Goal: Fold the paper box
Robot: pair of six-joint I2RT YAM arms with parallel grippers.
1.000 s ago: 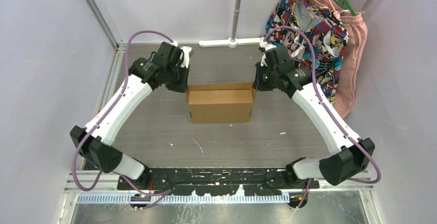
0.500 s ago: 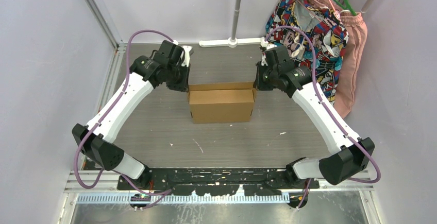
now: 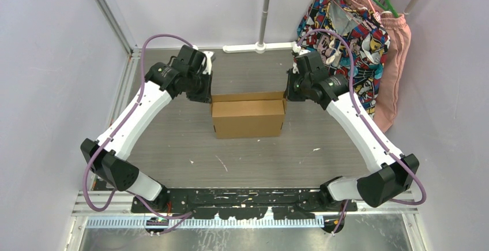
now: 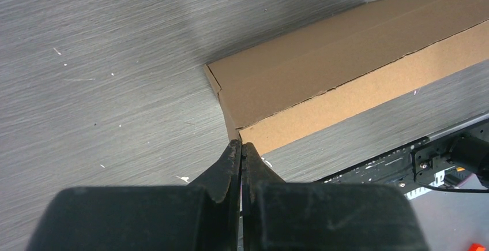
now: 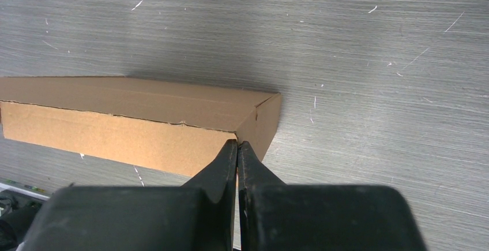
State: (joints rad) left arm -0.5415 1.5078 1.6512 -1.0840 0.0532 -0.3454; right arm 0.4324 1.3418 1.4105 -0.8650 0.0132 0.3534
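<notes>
The paper box (image 3: 248,117) is a tall brown cardboard box standing upright in the middle of the grey table. My left gripper (image 3: 209,97) is shut, its tips at the box's far left corner. In the left wrist view the box (image 4: 346,66) runs off to the right and the shut tips (image 4: 241,145) meet its corner edge with nothing between them. My right gripper (image 3: 286,96) is shut at the far right corner. In the right wrist view its tips (image 5: 237,144) rest against the corner of the box (image 5: 132,115).
Patterned and pink clothes (image 3: 352,32) hang at the back right. A white pole with a foot (image 3: 262,46) stands at the back edge. A metal frame post (image 3: 115,26) borders the left side. The black base rail (image 3: 242,196) runs along the near edge.
The box has slid slightly to the right, with both shut grippers staying at its far corners. The left arm has shifted a little.
</notes>
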